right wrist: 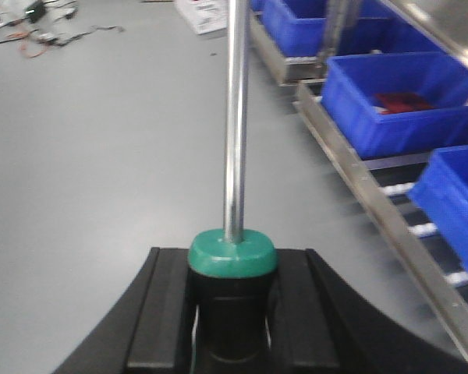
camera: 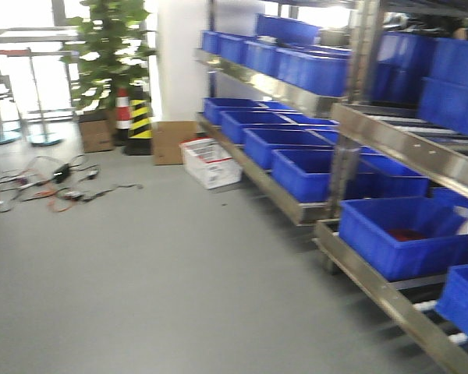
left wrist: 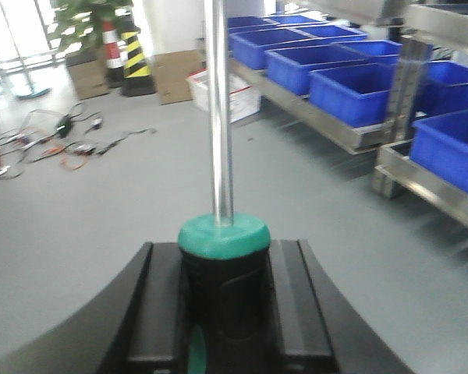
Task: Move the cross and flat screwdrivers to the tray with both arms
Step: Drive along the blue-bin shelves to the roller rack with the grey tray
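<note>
While clamped on black-and-green handles, the left pincer (left wrist: 225, 269) grips one screwdriver (left wrist: 218, 117) and the right pincer (right wrist: 232, 280) a second screwdriver (right wrist: 235, 117), shafts pointing straight ahead; beyond them grey floor (left wrist: 101, 218), then blue bins (left wrist: 351, 93) on racks (left wrist: 320, 125) right of the pincers

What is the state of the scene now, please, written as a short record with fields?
left pincer: shut on a screwdriver, shaft pointing away from the camera
right pincer: shut on the other screwdriver
tip types: out of frame, cannot tell
tray: not in view
surroundings: blue bins on metal racks, grey floor
</note>
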`<state>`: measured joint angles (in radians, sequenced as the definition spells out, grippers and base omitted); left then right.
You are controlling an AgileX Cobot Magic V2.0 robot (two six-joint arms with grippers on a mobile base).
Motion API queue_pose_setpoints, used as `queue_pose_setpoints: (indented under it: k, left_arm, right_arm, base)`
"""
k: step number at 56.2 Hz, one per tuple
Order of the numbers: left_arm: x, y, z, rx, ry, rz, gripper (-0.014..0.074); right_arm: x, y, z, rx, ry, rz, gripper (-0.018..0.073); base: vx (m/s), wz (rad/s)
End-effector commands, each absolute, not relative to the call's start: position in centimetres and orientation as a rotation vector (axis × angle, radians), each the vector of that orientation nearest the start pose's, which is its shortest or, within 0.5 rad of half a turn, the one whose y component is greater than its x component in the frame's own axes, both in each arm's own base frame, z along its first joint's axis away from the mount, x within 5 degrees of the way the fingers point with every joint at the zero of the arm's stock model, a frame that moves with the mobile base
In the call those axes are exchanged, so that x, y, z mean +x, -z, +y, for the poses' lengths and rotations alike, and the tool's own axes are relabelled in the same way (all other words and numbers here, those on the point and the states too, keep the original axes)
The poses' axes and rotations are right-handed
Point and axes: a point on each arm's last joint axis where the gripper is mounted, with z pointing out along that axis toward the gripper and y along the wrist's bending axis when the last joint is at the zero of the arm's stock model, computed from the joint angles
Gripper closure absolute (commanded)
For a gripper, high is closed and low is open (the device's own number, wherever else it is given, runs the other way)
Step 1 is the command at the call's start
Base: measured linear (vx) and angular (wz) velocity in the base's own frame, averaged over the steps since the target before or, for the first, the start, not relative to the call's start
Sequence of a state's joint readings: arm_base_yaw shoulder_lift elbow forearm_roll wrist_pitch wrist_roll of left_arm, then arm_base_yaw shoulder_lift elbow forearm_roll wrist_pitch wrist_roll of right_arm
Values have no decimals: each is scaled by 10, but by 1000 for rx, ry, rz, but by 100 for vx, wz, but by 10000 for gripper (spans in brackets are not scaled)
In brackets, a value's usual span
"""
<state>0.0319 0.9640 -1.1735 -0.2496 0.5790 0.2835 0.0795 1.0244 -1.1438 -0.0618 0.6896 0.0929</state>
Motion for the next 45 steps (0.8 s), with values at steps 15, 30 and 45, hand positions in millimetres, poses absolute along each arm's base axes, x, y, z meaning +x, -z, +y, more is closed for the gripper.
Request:
queue_pose_setpoints:
  k: [15, 30, 45]
  left_arm:
    - [186, -467, -6, 102, 60, 1703, 594]
    - [186, -467, -6, 102, 60, 1703, 594]
    - [186, -467, -6, 101, 60, 1703, 594]
  right_arm:
    - [205, -437, 12, -21, -32, 1912, 567]
    - [205, -437, 12, -21, -32, 1912, 567]
    - [205, -437, 12, -21, -32, 1912, 567]
  base:
    - [45, -79]
    - [37, -99]
    - [32, -95]
